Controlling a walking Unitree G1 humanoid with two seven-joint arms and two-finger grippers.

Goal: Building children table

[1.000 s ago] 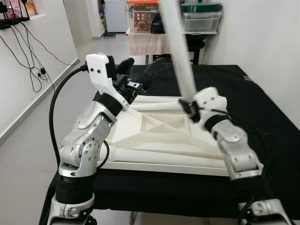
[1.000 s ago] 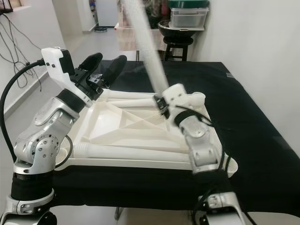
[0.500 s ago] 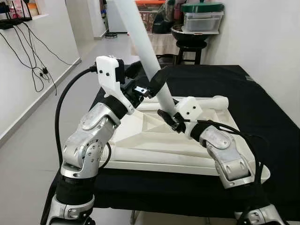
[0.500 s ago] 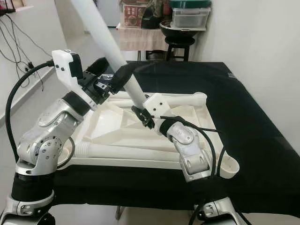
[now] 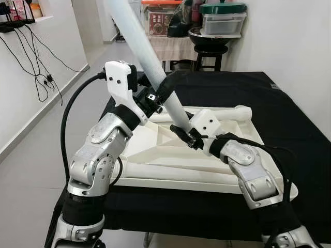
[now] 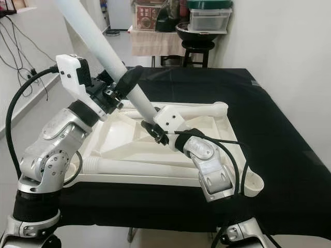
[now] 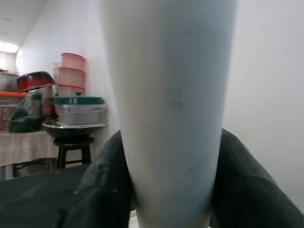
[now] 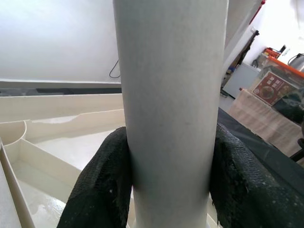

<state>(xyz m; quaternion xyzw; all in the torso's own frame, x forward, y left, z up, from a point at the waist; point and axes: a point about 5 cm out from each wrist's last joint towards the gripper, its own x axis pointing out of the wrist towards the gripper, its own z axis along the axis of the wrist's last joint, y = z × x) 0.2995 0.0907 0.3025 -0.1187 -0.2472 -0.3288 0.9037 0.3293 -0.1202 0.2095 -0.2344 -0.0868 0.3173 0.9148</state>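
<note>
While the overturned cream plastic tabletop (image 5: 170, 150) lies on the black-covered desk (image 5: 289, 129), the right tool (image 5: 185, 135) clamps the lower end of a long white tube-shaped table leg (image 5: 147, 57). Farther up, the left tool (image 5: 160, 95) grips the same leg, which slants up and left.

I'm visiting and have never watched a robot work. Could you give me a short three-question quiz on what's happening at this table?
1. True or false: both the left tool and the right tool grip the long white plastic tube leg.
2. Which tool holds the leg lower down? A) left B) right
3. Fill in: the upturned cream plastic tabletop rests on a table draped in ____ cloth.

Key: 1 true; 2 B; 3 black
</note>
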